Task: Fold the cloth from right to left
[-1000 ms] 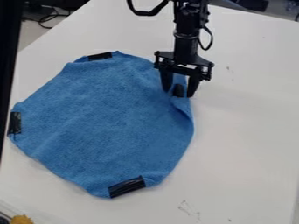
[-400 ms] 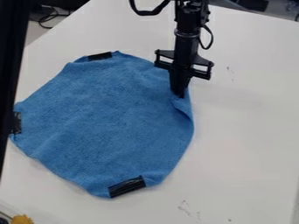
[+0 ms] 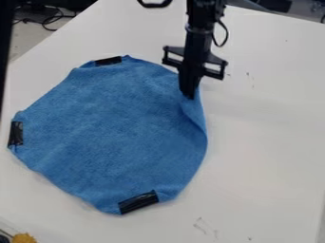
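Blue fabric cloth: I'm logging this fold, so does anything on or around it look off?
Grey scuff marks streak the white tabletop below right of the cloth, odd on a plain surface. The cloth's creased right edge seems due to the pinching black gripper.

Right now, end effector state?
End effector: closed, gripping the upper-right edge of the blue fabric cloth with black tape patches on its rim.

Pinches the right edge of the cloth (image 3: 114, 133) with the fingers of the gripper (image 3: 188, 97) together, instead of spread apart as at first. Sits slightly farther up and left in the view, drawing that edge along. Leaves less of the dark upright (image 3: 4, 47) in view at far left.
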`<move>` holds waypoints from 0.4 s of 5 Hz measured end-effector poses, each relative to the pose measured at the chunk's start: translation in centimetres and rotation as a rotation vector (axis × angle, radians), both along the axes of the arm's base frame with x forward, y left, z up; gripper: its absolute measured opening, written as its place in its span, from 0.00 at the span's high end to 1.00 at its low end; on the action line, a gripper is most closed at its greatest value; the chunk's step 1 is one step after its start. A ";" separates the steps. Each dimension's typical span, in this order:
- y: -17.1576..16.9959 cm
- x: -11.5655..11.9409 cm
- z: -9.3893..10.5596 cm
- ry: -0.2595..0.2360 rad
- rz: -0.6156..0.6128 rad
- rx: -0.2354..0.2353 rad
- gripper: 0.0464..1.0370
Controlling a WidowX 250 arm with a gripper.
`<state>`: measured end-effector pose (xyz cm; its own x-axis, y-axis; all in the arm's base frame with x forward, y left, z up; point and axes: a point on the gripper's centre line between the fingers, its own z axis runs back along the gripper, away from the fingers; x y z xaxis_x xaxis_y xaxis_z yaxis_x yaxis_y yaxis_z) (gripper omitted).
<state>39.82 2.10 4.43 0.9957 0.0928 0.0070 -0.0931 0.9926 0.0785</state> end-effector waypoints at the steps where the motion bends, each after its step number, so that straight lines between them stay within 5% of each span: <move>1: 2.8 -1.9 3.8 -0.083 0.073 0.023 0.99; 2: 5.6 -4.9 3.1 -0.094 0.148 -0.019 0.99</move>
